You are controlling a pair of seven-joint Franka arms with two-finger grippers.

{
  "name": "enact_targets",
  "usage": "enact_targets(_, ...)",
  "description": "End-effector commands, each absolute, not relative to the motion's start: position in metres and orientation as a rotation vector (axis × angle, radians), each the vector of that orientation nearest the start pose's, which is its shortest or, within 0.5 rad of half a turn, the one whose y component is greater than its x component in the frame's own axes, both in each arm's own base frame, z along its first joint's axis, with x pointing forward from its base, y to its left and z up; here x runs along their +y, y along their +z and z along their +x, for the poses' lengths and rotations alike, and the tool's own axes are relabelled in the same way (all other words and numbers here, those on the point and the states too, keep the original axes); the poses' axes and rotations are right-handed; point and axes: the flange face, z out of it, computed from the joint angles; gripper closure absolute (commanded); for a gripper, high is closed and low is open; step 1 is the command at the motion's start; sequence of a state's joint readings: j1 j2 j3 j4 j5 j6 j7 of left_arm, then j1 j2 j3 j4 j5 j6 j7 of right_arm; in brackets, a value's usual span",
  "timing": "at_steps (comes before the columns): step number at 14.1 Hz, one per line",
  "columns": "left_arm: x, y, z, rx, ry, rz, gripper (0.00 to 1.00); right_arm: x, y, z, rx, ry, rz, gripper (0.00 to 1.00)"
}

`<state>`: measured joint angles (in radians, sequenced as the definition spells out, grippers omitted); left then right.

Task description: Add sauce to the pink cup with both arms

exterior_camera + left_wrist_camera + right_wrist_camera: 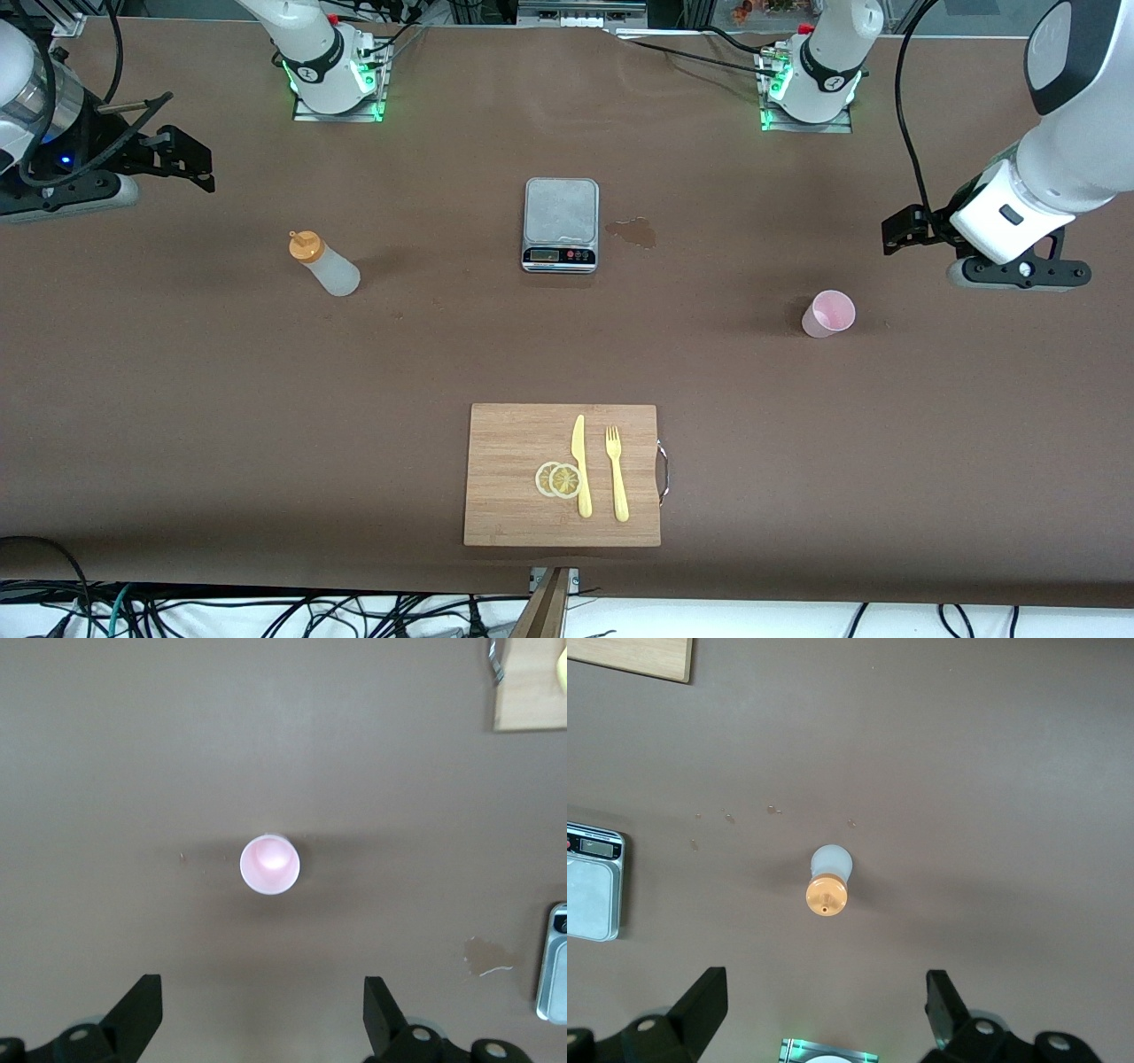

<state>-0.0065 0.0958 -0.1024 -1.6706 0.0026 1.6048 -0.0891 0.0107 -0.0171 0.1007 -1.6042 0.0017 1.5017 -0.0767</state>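
From the front we see the sauce bottle (322, 263) standing toward the right arm's end of the table from the grey scale (560, 225), the pink cup (828, 314) toward the left arm's end.

Our left wrist view shows the left gripper (262, 1014) spread wide and empty above the cup (269, 865).

Our right wrist view shows the right gripper (824, 1008) likewise wide, empty, above the bottle (828, 880).

Brown table (266, 399), black cables (266, 611) on white floor (753, 620) w/ even light
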Motion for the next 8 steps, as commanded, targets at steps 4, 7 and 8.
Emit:
enact_targets(4, -0.048, 0.429, 0.595, 0.094, 0.388, -3.063, 0.00, 0.058, 0.616, 0.539, -0.259, 0.132, -3.106, 0.00)
enact_targets(7, -0.038, 0.384, 0.589, 0.198, 0.337, -3.081, 0.00, 0.059, 0.616, 0.539, -0.262, 0.128, -3.106, 0.00)
enact_targets(8, -0.039, 0.373, 0.584, 0.206, 0.337, -3.081, 0.00, 0.058, 0.616, 0.539, -0.259, 0.128, -3.106, 0.00)
